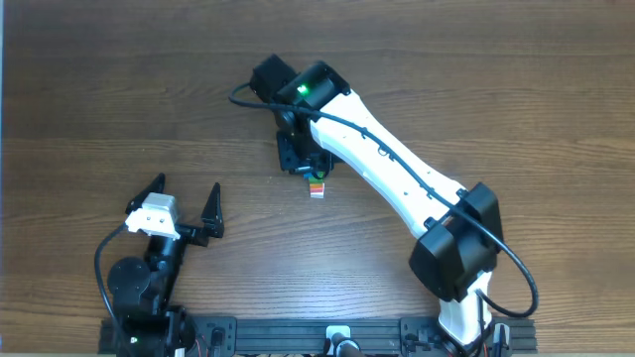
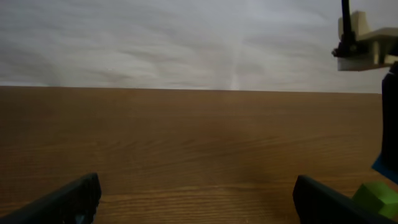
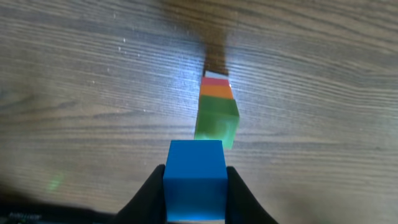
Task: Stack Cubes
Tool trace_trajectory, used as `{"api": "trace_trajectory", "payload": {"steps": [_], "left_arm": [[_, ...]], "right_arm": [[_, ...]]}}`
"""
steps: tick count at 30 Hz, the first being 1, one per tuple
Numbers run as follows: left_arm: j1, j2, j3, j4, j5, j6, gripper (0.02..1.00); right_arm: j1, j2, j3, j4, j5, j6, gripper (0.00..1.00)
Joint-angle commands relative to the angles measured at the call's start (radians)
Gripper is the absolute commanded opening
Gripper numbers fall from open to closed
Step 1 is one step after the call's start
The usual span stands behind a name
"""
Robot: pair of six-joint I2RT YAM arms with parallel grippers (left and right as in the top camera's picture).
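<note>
Your right gripper (image 3: 195, 194) clamps a plain blue cube (image 3: 195, 174) close to the top of the stack (image 3: 216, 106), green over orange over red. Your left gripper (image 1: 187, 188) gapes, well apart from that stack.

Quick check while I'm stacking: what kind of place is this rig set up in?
Probably a lab or test bench: a wood-grain table, a plain white backdrop behind it, and a black mounting rail along its near edge.

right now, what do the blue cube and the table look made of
The blue cube looks like painted wood or plastic: matte, even colour, crisp edges. The table looks like wood or laminate: grain streaks, faint sheen.
</note>
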State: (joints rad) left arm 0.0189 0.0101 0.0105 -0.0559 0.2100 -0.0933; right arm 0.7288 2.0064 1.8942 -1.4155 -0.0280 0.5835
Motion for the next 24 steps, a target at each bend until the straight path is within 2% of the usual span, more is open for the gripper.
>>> {"api": "trace_trajectory", "payload": {"steps": [1, 11, 24], "left_arm": [[-0.004, -0.006, -0.005, -0.002, 0.006, 0.011, 0.998], [-0.004, -0.006, -0.005, -0.002, 0.006, 0.011, 1.000], [-0.004, -0.006, -0.005, -0.002, 0.006, 0.011, 0.998]], "right_arm": [[0.008, -0.058, -0.048, 0.024, -0.008, 0.034, 0.012], [0.005, -0.058, -0.076, 0.032, 0.026, 0.093, 0.012], [-0.010, -0.058, -0.113, 0.073, 0.045, 0.100, 0.012]]}}
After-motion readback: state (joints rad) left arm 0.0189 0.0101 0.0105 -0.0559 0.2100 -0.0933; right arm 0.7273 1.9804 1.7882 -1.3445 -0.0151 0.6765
